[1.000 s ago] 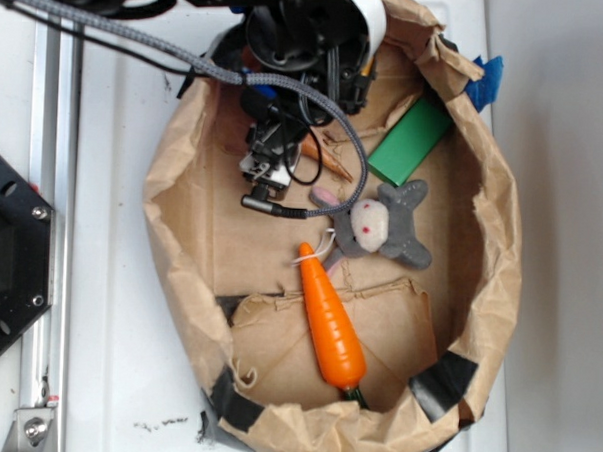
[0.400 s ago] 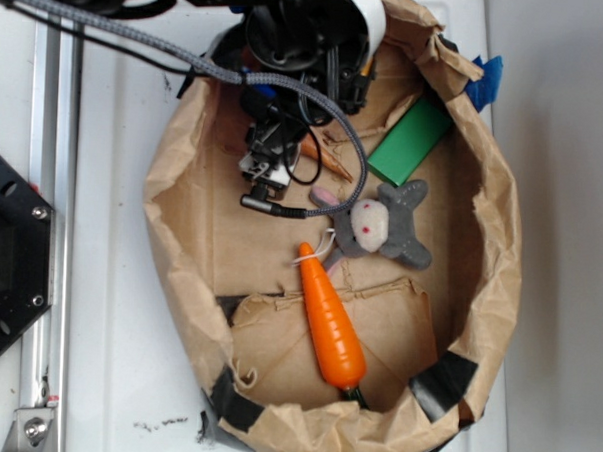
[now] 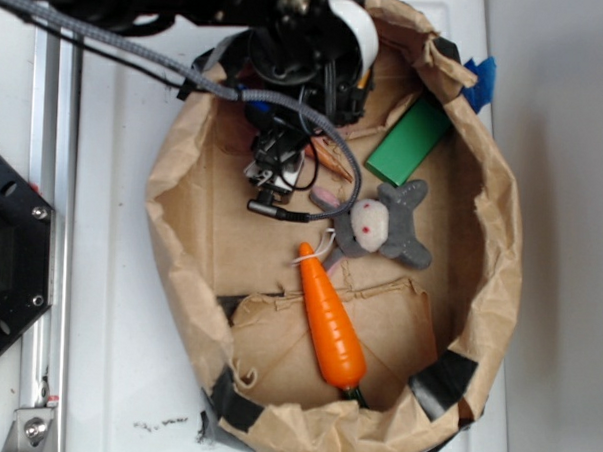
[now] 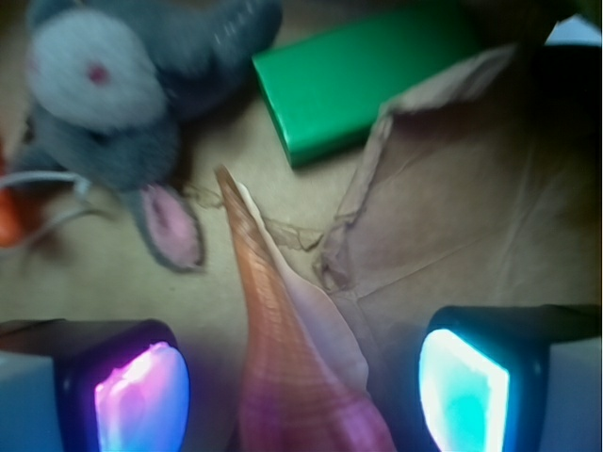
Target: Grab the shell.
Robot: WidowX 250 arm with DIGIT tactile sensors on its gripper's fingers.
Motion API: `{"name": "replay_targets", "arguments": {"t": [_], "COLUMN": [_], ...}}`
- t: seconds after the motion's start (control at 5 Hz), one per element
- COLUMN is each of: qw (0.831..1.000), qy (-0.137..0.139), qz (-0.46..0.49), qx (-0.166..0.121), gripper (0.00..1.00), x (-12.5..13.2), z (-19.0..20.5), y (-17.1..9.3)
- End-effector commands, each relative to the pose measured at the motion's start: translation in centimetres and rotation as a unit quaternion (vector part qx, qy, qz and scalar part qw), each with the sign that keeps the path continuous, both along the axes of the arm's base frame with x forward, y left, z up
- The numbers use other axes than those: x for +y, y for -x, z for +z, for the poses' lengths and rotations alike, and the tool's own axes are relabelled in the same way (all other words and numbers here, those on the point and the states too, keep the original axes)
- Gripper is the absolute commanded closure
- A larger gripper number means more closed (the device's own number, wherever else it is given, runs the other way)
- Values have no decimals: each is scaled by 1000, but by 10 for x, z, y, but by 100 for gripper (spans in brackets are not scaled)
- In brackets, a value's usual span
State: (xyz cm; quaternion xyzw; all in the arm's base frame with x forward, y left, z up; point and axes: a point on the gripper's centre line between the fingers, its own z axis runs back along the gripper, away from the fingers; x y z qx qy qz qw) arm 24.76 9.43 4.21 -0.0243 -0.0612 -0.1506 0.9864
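a: count in the paper bag (image 3: 501, 245)?
b: one shell (image 4: 292, 348), one carrot (image 3: 331, 321), one grey mouse toy (image 3: 382, 225), one green block (image 3: 410, 141).
a: gripper (image 4: 301, 377)?
b: jaws wide apart, holding nothing; shell lies between the pads (image 4: 141, 395), point toward the block.

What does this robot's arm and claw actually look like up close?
The arm is black with a white band near its end, and a grey braided cable runs along it. The gripper has two dark blocky fingers whose inner pads glow, one pinkish-purple, the other cyan.
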Motion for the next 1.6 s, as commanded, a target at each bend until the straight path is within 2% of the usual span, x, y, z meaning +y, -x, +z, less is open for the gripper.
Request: {"name": "replay_targets", "arguments": {"t": [0.0,0.2,0.4,1.0,1.2,1.4], "qw": [1000,1000,1000,1000,999,999], "qy": [-9,-6,-11,-20,-21,-9], "qz": [-19,-22,-11,-5,7,28], "qx": [-12,-14,-18,-20,-29,-40], "gripper": [0,0,100,100,100,100], "x": [-8,-8,-8,-6,-12,-23], "z": [-6,-5,-5,4,23,53], "y": [-10,-10,-10,-16,-12,-9]}}
